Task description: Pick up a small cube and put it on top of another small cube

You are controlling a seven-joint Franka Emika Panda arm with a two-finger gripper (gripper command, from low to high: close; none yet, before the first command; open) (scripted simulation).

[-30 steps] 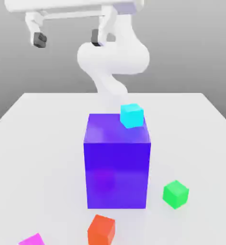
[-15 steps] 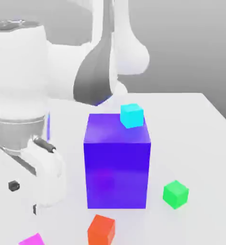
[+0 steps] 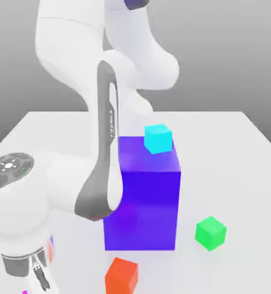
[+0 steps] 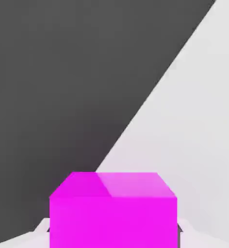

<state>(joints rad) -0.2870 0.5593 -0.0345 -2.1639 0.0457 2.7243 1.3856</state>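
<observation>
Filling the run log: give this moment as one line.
phase: reaching | target: pink cube on table, under hand | green cube bare

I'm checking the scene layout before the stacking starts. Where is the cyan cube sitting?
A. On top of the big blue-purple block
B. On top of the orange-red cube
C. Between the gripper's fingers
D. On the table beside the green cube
A: the cyan cube rests at the top far edge of the big blue-purple block.

Bright even render light, soft faint shadows on white table (image 3: 229, 149), glossy sheen on magenta cube (image 4: 113, 208), no blur
</observation>
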